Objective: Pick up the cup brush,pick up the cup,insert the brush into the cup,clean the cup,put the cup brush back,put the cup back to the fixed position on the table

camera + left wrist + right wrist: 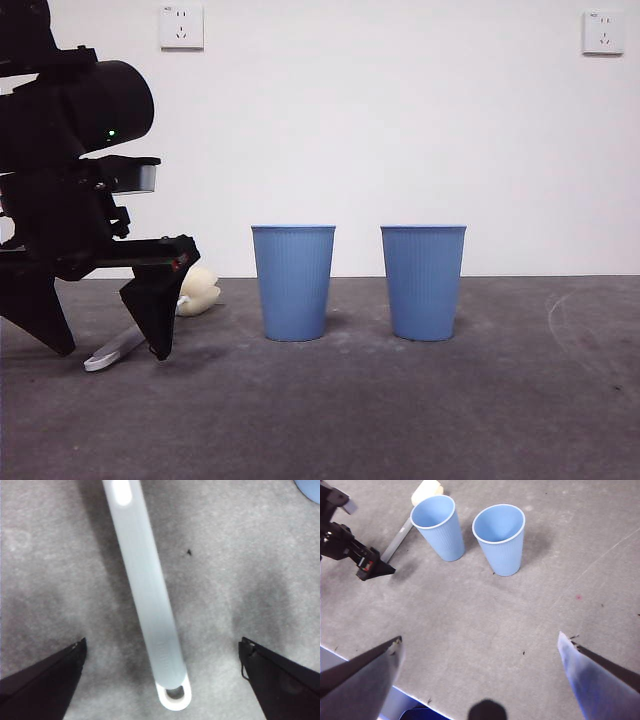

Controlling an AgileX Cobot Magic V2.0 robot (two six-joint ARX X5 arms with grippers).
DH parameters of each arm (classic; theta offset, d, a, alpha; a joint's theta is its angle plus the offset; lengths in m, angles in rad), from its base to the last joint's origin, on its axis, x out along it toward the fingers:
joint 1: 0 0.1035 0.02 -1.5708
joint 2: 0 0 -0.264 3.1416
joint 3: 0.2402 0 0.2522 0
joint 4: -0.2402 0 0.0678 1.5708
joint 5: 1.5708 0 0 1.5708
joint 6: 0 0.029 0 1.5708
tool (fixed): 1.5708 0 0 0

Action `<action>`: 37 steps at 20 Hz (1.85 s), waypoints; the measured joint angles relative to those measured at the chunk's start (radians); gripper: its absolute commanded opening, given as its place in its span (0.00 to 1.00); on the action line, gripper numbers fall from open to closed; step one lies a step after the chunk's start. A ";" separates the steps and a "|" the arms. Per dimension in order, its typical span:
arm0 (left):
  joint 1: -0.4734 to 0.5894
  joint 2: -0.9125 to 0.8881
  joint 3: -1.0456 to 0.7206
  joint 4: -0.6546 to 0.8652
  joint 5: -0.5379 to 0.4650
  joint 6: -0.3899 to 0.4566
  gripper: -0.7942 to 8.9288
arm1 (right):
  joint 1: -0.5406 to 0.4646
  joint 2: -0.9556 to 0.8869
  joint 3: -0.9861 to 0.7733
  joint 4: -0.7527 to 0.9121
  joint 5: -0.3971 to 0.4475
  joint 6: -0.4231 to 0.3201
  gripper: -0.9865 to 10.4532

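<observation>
The left gripper point(162, 652) is seen with its two black jaws spread wide apart above the table point(240, 580). The grey handle of the cup brush point(145, 595) is laid flat on the table between the jaws, untouched by either. Its white looped tip lies nearest the camera.

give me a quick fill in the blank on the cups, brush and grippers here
1. The number of blue cups standing upright on the table is ____.
2. The brush lies flat between the open jaws of the ____ gripper.
3. The brush's sponge head is cream-yellow, and it lies nearest the cup on the ____ in the front view.
4. The right gripper holds ____.

Missing words: two; left; left; nothing
</observation>
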 measured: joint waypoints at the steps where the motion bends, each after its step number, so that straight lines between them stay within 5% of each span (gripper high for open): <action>1: -0.003 0.000 0.000 0.003 0.000 0.000 0.40 | 0.000 0.000 0.000 0.000 0.000 0.000 0.58; 7: -0.010 0.000 0.000 -0.005 0.004 -0.008 0.17 | 0.000 0.000 0.000 0.000 0.000 0.000 0.58; 21: 0.022 -0.024 0.000 -0.031 0.021 -0.053 0.07 | 0.000 0.000 0.000 0.000 -0.030 0.000 0.58; 29: 0.176 -0.396 0.000 -0.183 0.079 0.072 0.07 | 0.000 0.052 -0.001 0.148 -0.157 0.010 0.58; 37: 0.181 -0.797 0.000 -0.343 0.162 0.098 0.07 | 0.056 0.228 -0.252 0.575 -0.166 0.080 0.58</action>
